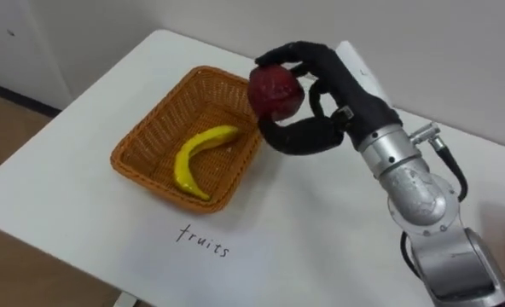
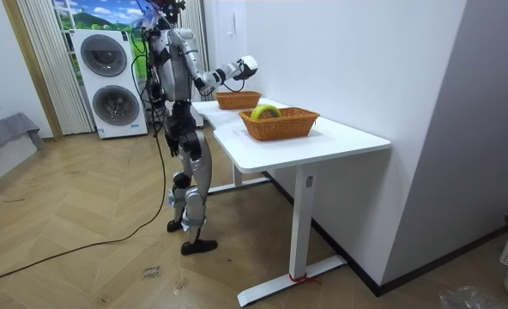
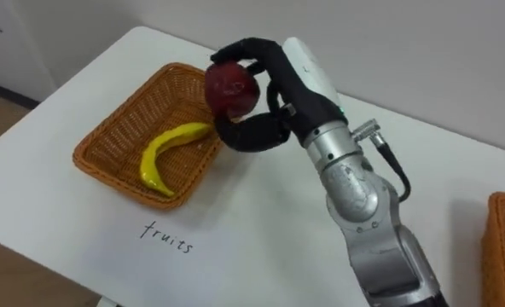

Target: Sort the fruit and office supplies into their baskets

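My right hand (image 1: 342, 95) is shut on a dark red apple (image 1: 275, 90), fingers over its top and thumb beneath it. It holds the apple in the air just above the right rim of an orange wicker basket (image 1: 137, 145) on the white table. A yellow banana (image 1: 193, 158) lies inside that basket. In the room view I stand at the table's side with that arm stretched out and the hand (image 2: 241, 67) raised over the table, at the basket with the banana (image 2: 280, 124).
A handwritten label (image 1: 203, 240) is on the white tabletop (image 1: 304, 222) in front of the basket. A second wicker basket (image 3: 504, 247) sits at the right edge. The wall runs close behind the table. Two washing machines (image 2: 108, 81) stand behind me.
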`<state>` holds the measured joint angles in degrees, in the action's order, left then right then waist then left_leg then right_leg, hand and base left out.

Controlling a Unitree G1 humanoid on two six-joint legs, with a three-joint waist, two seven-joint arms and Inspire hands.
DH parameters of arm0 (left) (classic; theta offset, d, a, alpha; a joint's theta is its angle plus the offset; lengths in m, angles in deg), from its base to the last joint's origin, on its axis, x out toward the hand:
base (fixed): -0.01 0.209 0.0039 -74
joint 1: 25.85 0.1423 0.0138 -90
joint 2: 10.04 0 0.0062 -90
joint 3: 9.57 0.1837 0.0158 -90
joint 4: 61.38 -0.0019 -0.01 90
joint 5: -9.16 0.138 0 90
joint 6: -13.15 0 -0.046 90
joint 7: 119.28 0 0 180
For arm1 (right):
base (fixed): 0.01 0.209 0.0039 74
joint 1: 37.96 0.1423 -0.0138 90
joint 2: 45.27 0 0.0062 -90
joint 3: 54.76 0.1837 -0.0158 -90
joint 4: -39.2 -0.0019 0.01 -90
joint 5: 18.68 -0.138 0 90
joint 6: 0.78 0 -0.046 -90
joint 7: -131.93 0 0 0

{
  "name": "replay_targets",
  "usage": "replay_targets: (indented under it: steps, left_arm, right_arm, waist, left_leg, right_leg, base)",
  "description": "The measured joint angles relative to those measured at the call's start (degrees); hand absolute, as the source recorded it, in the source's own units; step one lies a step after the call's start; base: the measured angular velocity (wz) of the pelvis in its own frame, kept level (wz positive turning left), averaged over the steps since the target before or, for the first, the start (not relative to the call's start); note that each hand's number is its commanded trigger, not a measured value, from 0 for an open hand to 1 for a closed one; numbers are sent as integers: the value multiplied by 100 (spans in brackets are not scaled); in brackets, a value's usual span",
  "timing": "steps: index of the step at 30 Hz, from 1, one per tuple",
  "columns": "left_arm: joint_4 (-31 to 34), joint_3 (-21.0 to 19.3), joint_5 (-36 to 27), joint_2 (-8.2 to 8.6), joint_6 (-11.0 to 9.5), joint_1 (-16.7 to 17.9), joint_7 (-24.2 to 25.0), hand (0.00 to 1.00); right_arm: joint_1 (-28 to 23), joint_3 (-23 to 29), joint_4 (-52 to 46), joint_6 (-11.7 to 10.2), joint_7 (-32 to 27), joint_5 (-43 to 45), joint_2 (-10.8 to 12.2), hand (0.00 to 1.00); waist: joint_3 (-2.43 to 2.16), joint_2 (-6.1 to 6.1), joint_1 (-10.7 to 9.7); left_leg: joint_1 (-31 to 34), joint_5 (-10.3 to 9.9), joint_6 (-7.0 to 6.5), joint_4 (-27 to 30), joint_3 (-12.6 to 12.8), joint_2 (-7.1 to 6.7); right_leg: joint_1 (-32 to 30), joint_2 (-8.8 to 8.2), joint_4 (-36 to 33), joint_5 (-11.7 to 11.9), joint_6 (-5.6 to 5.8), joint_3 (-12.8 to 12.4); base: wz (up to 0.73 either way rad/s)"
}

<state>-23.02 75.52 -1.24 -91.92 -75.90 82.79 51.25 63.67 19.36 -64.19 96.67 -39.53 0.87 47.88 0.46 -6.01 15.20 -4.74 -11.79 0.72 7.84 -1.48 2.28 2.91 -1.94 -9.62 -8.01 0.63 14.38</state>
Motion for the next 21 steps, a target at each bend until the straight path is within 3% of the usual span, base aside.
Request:
replay_targets:
  steps: [2, 7, 8, 9, 11, 12, 17, 21]
  left_arm:
    - [7, 60, 136, -21, 53, 21, -13, 0]
    - [124, 61, 511, -51, 101, -51, -86, 0]
    - [124, 61, 570, -51, 123, -56, -93, 0]
    - [126, 63, 645, -49, 142, -69, -101, 0]
    - [131, 66, 661, -51, 163, -107, -110, 0]
    - [132, 68, 659, -50, 168, -110, -112, 0]
    - [161, 69, 659, -41, 280, -104, -116, 0]
    - [183, 69, 621, -37, 281, -101, -116, 0]
  right_arm:
    - [26, -201, 118, 35, 57, -85, 59, 100]
    - [62, -493, 599, 133, 107, -150, 187, 100]
    - [67, -520, 660, 134, 107, -152, 200, 69]
    - [67, -546, 757, 134, 107, -154, 202, 63]
    - [69, -544, 891, 142, 106, -152, 202, 4]
    - [69, -548, 939, 143, 106, -152, 214, 0]
    - [100, -549, 1058, 143, 77, -174, 221, 0]
    - [147, -547, 1058, 142, 67, -174, 235, 0]
  waist:
    - [7, -12, 178]
    - [63, -95, 276]
    - [62, -97, 298]
    - [62, -97, 354]
    - [61, -97, 397]
    - [59, -100, 419]
    - [46, -119, 547]
    - [43, -124, 536]
  left_leg:
    - [3, 8, 10, 15, -53, 3]
    - [141, 9, 11, 85, -253, -6]
    - [147, 8, 11, 85, -262, -6]
    - [160, 7, 12, 82, -289, -6]
    - [200, 7, 12, 84, -354, -6]
    - [217, 7, 13, 85, -379, -6]
    - [240, 8, 12, 91, -389, -15]
    - [226, 9, 11, 93, -417, -19]
  right_leg:
    - [5, 3, 7, -1, 1, 32]
    - [-4, -10, 12, -1, 1, 160]
    - [-4, -8, 13, -1, 1, 168]
    - [-5, -8, 15, -1, 1, 214]
    - [-8, -9, 20, -1, 1, 316]
    - [-7, -7, 36, -1, 1, 323]
    - [-1, -5, 103, -1, 2, 346]
    - [7, -17, 104, -2, 2, 434]
  base:
    - [14]
    - [21]
    - [14]
    - [13]
    - [16]
    - [10]
    - [1]
    - [4]
